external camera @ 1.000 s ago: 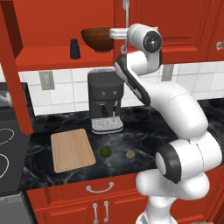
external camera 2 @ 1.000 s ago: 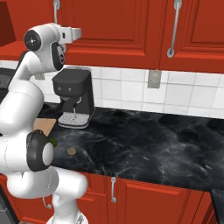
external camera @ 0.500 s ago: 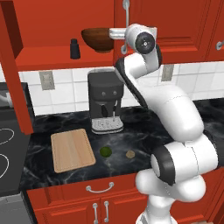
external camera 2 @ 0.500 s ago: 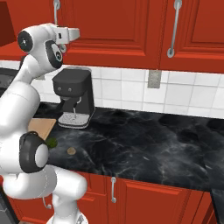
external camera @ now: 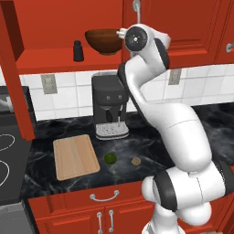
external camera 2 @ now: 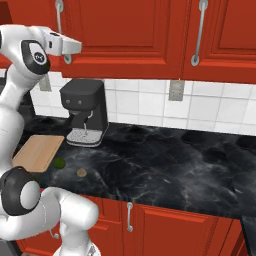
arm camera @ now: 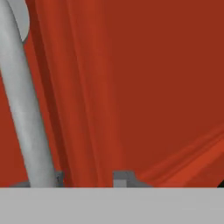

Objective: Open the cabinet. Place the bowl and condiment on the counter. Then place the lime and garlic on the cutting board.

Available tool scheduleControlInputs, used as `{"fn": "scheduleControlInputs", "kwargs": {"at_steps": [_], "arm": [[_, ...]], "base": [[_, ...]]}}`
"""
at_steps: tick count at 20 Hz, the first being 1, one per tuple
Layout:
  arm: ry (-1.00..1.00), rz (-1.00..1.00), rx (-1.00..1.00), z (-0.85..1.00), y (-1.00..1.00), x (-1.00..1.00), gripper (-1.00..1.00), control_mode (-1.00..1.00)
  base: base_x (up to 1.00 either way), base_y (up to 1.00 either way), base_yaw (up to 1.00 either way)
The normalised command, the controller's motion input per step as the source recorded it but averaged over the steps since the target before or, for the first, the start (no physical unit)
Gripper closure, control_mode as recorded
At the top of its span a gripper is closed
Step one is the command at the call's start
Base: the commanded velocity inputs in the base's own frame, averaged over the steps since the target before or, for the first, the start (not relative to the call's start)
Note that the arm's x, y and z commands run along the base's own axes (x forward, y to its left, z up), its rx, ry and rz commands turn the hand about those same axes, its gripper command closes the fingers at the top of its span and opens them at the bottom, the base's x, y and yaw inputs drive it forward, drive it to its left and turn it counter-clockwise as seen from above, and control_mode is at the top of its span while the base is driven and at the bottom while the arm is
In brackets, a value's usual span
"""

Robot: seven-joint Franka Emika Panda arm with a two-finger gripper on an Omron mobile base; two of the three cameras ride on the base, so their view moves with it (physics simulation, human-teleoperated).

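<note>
The jaws are standing slightly apart, with the silver handle (arm camera: 24, 109) of the cabinet's right door (external camera: 169, 27) lying beside one tip, not clearly between them, so whether they are gripping it I cannot tell. To do this step well, I judge the gripper (arm camera: 87, 177) should keep swinging the door outward. Left of that door one bowl (external camera: 103, 41) and one condiment (external camera: 78, 50) are sitting on the open shelf. Below it, one lime (external camera: 110, 158) and one garlic (external camera: 135, 161) are lying beside one cutting board (external camera: 75, 156) on the counter (external camera: 146, 141).
</note>
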Motion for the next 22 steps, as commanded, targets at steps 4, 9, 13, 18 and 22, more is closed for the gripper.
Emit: {"fn": "scheduleControlInputs", "kwargs": {"at_steps": [4, 9, 13, 18, 22], "arm": [[0.04, -0.26, 0.15, 0.0, -1.0, -0.78, 1.0, -1.0], [0.0, -0.14, 0.1, 0.0, -1.0, -0.57, 1.0, -1.0], [0.0, -0.01, 0.09, 0.0, -1.0, -0.51, 1.0, -1.0], [0.0, 0.0, 0.12, 0.0, -1.0, -0.62, 1.0, -1.0], [0.0, 0.0, 0.14, 0.0, -1.0, -0.77, 1.0, -1.0]], "base": [[0.0, 0.0, 0.0], [0.0, 0.0, 0.0], [0.0, 0.0, 0.0], [0.0, 0.0, 0.0], [0.0, 0.0, 0.0]]}}
